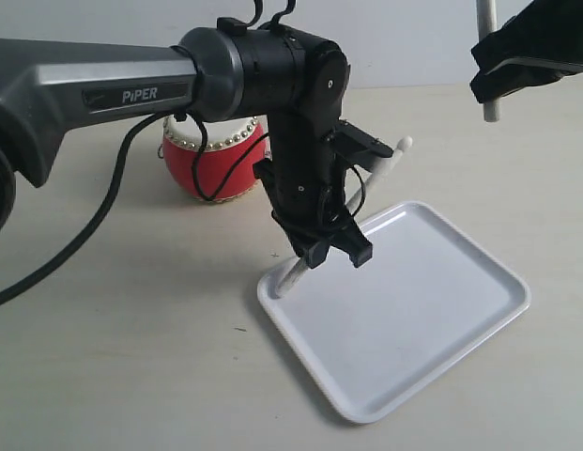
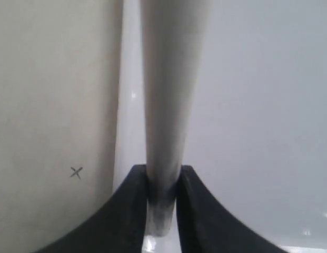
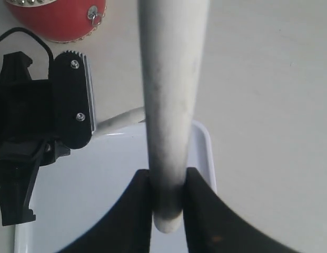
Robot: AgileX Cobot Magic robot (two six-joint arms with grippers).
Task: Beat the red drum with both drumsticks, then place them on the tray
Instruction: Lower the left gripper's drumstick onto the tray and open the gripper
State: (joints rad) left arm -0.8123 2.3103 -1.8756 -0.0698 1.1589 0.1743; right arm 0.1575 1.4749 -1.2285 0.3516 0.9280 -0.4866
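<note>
**Monitor:** Report the left side.

**Operator:** My left gripper pinches the first slim whitish wooden drumstick, one jaw pressed to each side of the shaft. I hold it slanted. Its lower end is down at the rim of the flat white rectangular plastic tray, at the corner on the left-arm side, and its knob tip is raised above the tray. I judge that this low slant lets the stick lie down inside the rim on release, rather than drop and bounce.

**Monitor:** And the right side?

**Operator:** My right gripper clamps the second whitish wooden drumstick, jaws tight on the shaft. It is raised, well apart from the tray, and the stick hangs upright. I judge that it waits there so the two arms do not meet over the tray.

**Monitor:** Locate the drum.

**Operator:** The small glossy red barrel-shaped drum stands on the beige tabletop behind the left arm, which partly hides it. It stands near the tray but apart from it. Neither stick is near its skin, so I read this as the placing step.

**Monitor:** Any caution?

**Operator:** I cannot tell whether the lower end sits inside the rim or on it. If it is on the rim, the stick may roll outward once released.
</note>
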